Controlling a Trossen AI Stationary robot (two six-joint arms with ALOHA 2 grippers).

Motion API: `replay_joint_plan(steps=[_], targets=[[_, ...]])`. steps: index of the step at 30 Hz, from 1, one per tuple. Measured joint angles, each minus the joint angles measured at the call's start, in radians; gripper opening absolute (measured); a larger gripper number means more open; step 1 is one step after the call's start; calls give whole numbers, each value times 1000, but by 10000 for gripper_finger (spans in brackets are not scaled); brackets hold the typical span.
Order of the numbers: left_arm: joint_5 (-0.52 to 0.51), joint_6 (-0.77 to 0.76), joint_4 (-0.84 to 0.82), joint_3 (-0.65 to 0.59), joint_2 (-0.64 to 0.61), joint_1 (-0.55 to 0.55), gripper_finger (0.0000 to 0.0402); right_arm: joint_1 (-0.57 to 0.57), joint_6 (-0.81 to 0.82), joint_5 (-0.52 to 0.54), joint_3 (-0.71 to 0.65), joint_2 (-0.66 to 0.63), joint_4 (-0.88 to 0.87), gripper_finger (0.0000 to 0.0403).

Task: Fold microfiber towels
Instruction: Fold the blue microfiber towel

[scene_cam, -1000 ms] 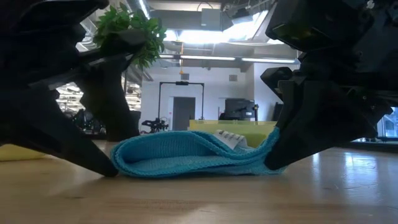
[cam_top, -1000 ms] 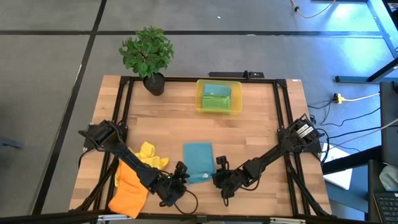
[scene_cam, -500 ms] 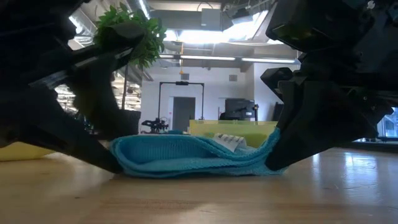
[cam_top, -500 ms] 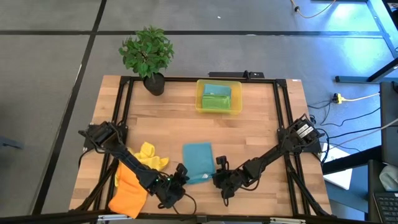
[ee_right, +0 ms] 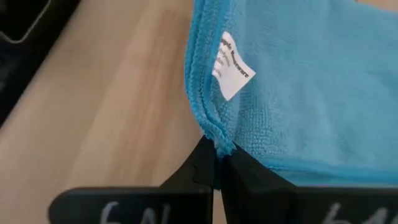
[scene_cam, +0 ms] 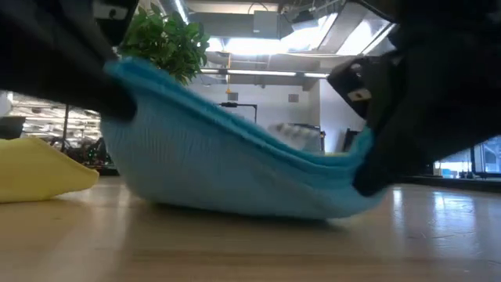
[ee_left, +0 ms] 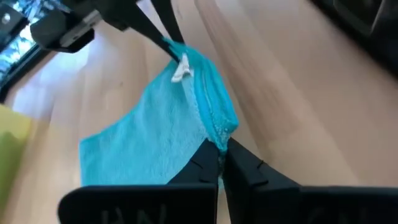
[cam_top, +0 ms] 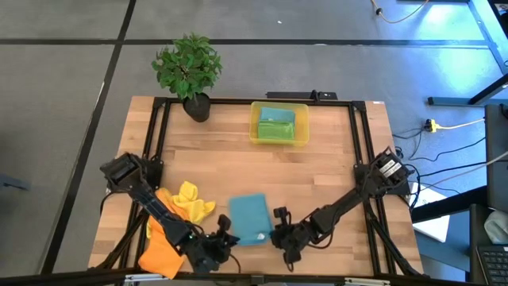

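**Print on the cloth's tag too small to read**

The teal-blue microfiber towel [ee_right: 298,81] carries a small white sewn-in care tag [ee_right: 233,70] at its hemmed edge. Dark printed lines cross the tag, but no word can be made out.

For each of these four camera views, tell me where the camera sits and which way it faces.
High view: overhead, straight down on the table; both arms, teal-blue towel, yellow bin.
Low view: table height, looking level across; towel lifted between both grippers.
Left wrist view: along the left gripper, shut on a towel corner.
Right wrist view: along the right gripper, shut on the corner by the white tag.
All four share the towel.
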Motion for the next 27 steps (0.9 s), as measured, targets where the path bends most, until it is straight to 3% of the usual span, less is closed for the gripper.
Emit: replay_joint_plan(steps=[10, 17, 20, 22, 27], targets=[[33, -114, -38, -73, -89, 16, 0, -35, -26, 10, 16, -41, -26, 8], [18, -119, 207, -262, -181, 13, 0, -39, -54, 17, 8, -76, -12, 7], [22, -142, 285, -347, -216, 26, 0, -72, -68, -73, 5, -76, 48, 7], [57, -160, 348, -383, -231, 36, 0, -87, -86, -136, 6, -76, 119, 7], [201, -222, 377, -408, -239, 51, 0, -104, -76, -139, -21, -76, 130, 7]])
